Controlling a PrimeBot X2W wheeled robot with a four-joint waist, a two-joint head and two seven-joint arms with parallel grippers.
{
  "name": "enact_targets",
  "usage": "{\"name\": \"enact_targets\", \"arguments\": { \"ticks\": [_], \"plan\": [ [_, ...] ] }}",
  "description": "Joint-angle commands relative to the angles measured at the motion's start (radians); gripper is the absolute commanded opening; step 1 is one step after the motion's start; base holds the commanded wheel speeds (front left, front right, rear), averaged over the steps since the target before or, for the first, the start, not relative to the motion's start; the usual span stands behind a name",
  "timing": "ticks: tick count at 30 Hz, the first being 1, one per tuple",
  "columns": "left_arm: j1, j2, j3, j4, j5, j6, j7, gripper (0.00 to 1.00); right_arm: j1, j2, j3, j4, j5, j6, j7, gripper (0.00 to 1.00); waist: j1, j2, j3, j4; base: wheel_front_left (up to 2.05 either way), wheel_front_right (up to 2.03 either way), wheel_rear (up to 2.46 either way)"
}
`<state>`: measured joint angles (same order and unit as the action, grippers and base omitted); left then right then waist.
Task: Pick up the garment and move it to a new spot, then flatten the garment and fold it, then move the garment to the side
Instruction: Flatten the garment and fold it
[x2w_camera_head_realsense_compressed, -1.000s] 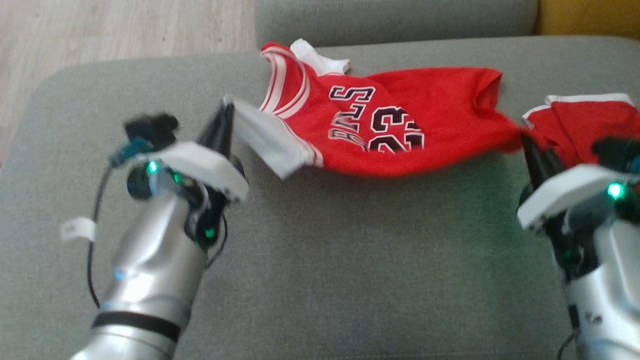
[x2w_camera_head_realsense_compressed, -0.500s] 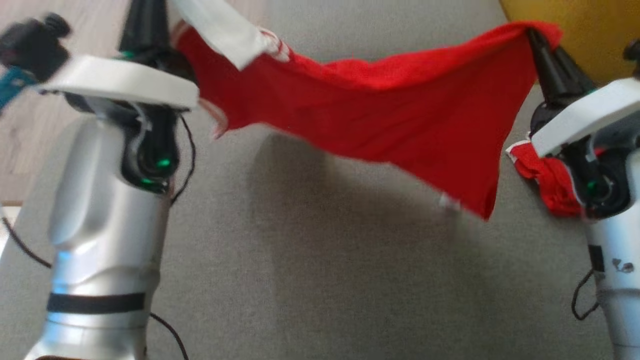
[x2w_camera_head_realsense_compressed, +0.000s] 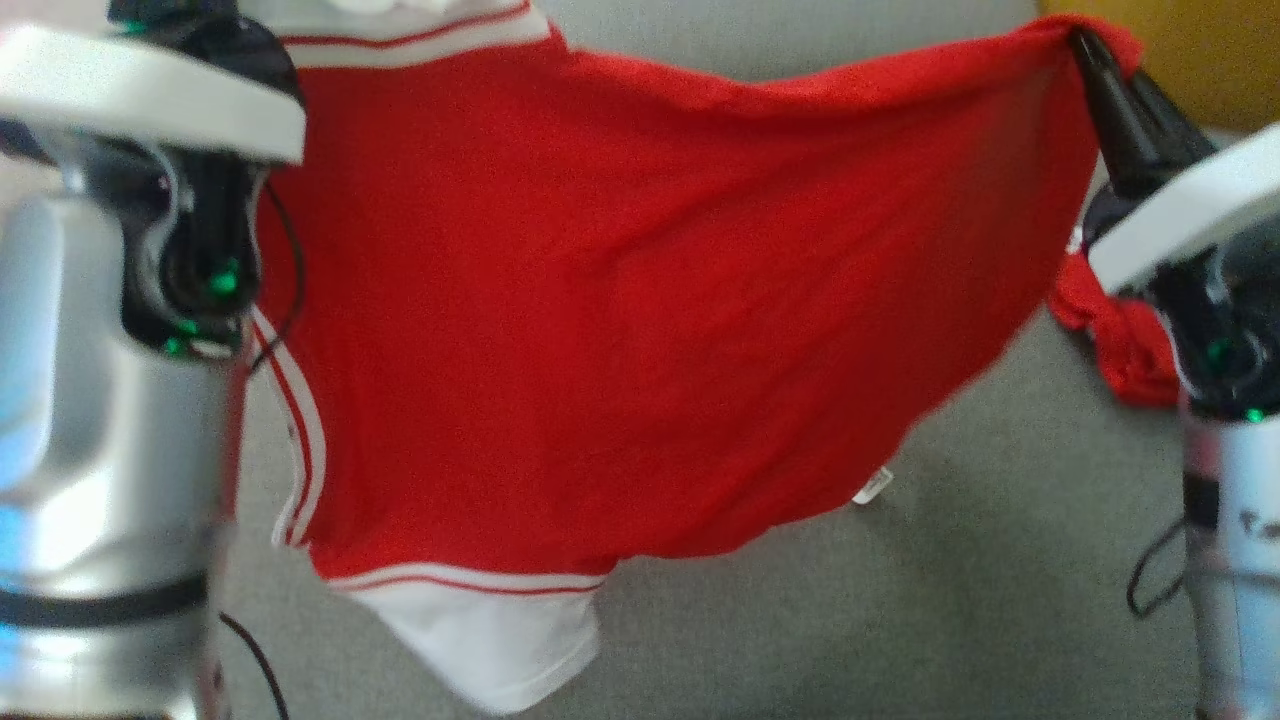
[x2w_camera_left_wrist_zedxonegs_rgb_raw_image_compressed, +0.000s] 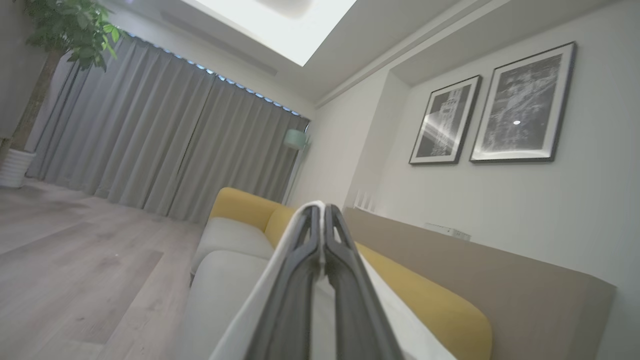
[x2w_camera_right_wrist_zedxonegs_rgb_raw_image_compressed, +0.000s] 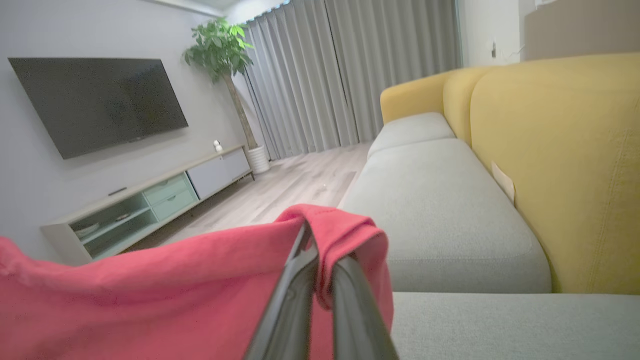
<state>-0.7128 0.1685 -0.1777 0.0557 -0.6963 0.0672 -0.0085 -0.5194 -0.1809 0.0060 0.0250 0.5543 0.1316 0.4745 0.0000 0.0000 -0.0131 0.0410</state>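
The garment (x2w_camera_head_realsense_compressed: 640, 300) is a red jersey with white sleeves and white-striped trim. It hangs spread in the air between my two grippers, above the grey sofa seat (x2w_camera_head_realsense_compressed: 900, 620), plain side toward the head camera. My left gripper (x2w_camera_left_wrist_zedxonegs_rgb_raw_image_compressed: 320, 212) is shut on a white edge of the garment (x2w_camera_left_wrist_zedxonegs_rgb_raw_image_compressed: 280, 270); its forearm (x2w_camera_head_realsense_compressed: 100, 400) stands at the left of the head view. My right gripper (x2w_camera_head_realsense_compressed: 1085, 45) is shut on the red top corner at the upper right. In the right wrist view the red cloth (x2w_camera_right_wrist_zedxonegs_rgb_raw_image_compressed: 150, 290) drapes over the shut right gripper (x2w_camera_right_wrist_zedxonegs_rgb_raw_image_compressed: 320, 250).
A second red piece of clothing (x2w_camera_head_realsense_compressed: 1120, 340) lies crumpled on the seat beside my right arm. The yellow backrest (x2w_camera_right_wrist_zedxonegs_rgb_raw_image_compressed: 550, 150) rises behind the grey cushions. Wooden floor (x2w_camera_left_wrist_zedxonegs_rgb_raw_image_compressed: 75, 260) lies to the left of the sofa, with a TV cabinet (x2w_camera_right_wrist_zedxonegs_rgb_raw_image_compressed: 150, 200) beyond.
Both grippers have lifted the garment off the seat and raised it high. It went from lying crumpled to hanging spread and closer to the head camera, printed side turned away.
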Motion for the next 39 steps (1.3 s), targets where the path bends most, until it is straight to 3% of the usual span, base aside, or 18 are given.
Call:
{"name": "enact_targets", "arguments": {
  "ticks": [1,8,14,19,24,28,35,39],
  "plan": [
    [-0.111,0.043,0.044,0.001,0.009,-0.001,0.005,0.00,-0.101,0.002,0.017,-0.014,-0.007,-0.001,0.011,0.00,0.0000,0.0000,0.091,-0.005,0.00,0.00,0.00],
    [-0.448,0.119,0.047,0.286,0.089,-0.053,-0.062,0.00,-0.480,-0.030,0.129,0.258,-0.046,-0.001,-0.068,0.00,0.0000,0.0000,0.302,-0.029,0.00,0.00,0.00],
    [-0.801,0.126,0.064,0.554,0.139,-0.063,-0.196,0.00,-0.856,-0.051,0.189,0.577,-0.115,-0.001,-0.307,0.00,0.0000,0.0000,0.407,-0.015,0.00,0.00,0.00],
    [-0.945,0.105,0.094,0.708,0.147,-0.076,-0.247,0.00,-1.031,-0.029,0.169,0.786,-0.093,-0.001,-0.484,0.00,0.0000,0.0000,0.445,0.013,0.00,0.00,0.00],
    [-0.904,0.052,0.138,0.745,0.136,-0.134,-0.253,0.00,-1.042,-0.043,0.230,0.902,-0.027,-0.001,-0.561,0.00,0.0000,0.0000,0.474,0.049,0.00,0.00,0.00],
    [-0.742,-0.025,0.156,0.724,0.153,-0.182,-0.253,0.00,-0.941,-0.090,0.328,0.941,0.062,-0.001,-0.558,0.00,0.0000,0.0000,0.493,0.092,0.00,0.00,0.00],
    [-0.506,-0.068,0.148,0.712,0.179,-0.197,-0.253,0.00,-0.743,-0.153,0.471,0.917,0.192,-0.001,-0.492,0.00,0.0000,0.0000,0.449,0.133,0.00,0.00,0.00],
    [-0.320,-0.066,0.069,0.695,0.162,-0.197,-0.253,0.00,-0.569,-0.217,0.600,0.875,0.276,-0.001,-0.432,0.00,0.0000,0.0000,0.369,0.148,0.00,0.00,0.00]
  ]
}}
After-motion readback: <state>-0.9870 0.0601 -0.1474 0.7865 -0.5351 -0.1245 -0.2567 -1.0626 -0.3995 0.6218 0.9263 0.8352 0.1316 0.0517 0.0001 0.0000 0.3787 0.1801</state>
